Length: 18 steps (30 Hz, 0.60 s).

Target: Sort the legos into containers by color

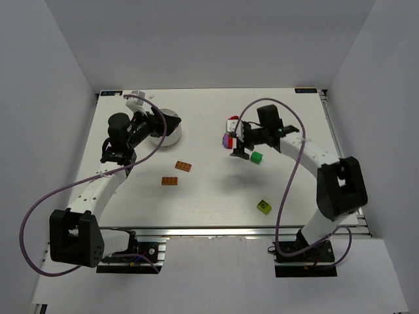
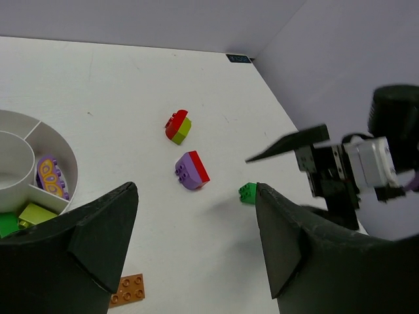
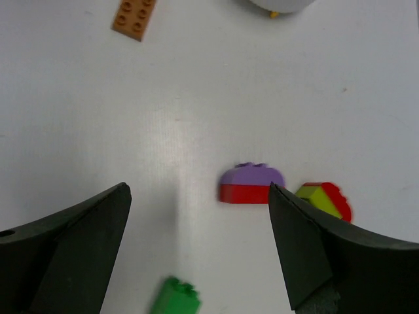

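Observation:
The white divided dish (image 1: 169,138) stands at the back left, and my left gripper (image 1: 163,123) hangs open and empty over it. In the left wrist view the dish (image 2: 62,147) holds a purple patterned piece (image 2: 51,176) and a lime-green brick (image 2: 36,212). My right gripper (image 3: 198,188) is open above the table. The purple-and-red piece (image 3: 252,184) lies just beyond its right finger, with the red-and-lime piece (image 3: 324,199) beside it. A green cube (image 3: 173,297) sits near the bottom of that view. Two orange plates (image 1: 183,166) (image 1: 170,181) lie mid-table. A lime-green block (image 1: 264,206) rests near the front right.
White walls close in the table on the left, back and right. The purple cable of each arm loops out beside it. The right arm's wrist (image 2: 340,170) shows at the right of the left wrist view, above the green cube (image 2: 247,192).

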### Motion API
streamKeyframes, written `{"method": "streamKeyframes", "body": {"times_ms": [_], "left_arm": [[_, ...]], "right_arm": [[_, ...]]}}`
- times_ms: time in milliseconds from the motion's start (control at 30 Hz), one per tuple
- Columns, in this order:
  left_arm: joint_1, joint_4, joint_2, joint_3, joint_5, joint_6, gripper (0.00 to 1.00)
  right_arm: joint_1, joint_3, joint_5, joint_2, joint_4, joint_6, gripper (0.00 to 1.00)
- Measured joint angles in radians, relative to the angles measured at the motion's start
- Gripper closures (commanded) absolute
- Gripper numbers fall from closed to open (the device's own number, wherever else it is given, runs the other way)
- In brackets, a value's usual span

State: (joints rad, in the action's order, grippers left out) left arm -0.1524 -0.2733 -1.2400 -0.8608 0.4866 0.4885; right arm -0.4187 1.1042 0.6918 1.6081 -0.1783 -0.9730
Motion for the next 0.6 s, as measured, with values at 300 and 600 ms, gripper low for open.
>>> {"method": "streamKeyframes", "body": {"times_ms": [300, 600], "left_arm": [[0.0, -0.01, 0.0, 0.0, 0.005, 0.01, 0.13], [0.0, -0.01, -0.013, 0.0, 0.0, 0.021, 0.02]], "right_arm": [[0.016, 0.459, 0.02, 0.339, -0.262, -0.215, 0.11], [0.019, 0.536, -0.031, 0.511, -0.343, -0.216, 0.11]]}}
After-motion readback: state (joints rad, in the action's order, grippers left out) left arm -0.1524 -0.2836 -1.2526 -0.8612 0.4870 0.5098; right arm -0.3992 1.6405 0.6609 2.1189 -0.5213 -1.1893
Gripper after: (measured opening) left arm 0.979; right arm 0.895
